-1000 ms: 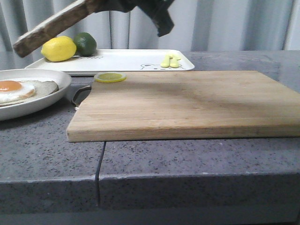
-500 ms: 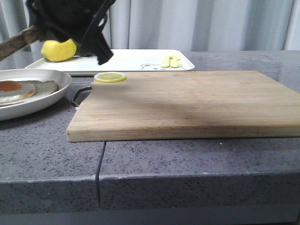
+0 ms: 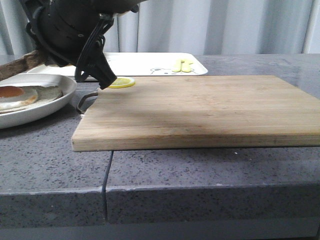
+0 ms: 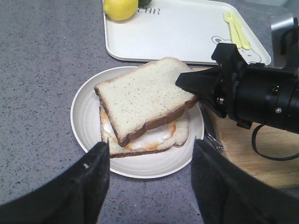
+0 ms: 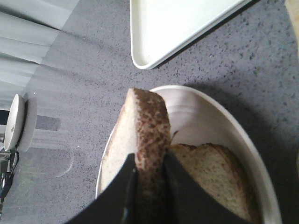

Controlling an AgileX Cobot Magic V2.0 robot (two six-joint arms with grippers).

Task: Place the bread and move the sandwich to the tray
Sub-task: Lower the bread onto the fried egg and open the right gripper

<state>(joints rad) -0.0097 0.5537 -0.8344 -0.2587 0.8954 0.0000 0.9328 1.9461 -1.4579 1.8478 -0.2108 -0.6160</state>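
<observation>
Left wrist view: right gripper (image 4: 187,80) clamps the bread (image 4: 142,98) over the egg, apparently still tilted; released so, it may slide off. Left gripper (image 4: 150,175) gapes nearby.

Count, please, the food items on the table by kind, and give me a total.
Bread slices: 2, top slice and bottom slice
Fried egg: 1
Whole lemon: 1
Lemon slice: 1
Avocado, only its edge showing: 1
Total: 6
</observation>
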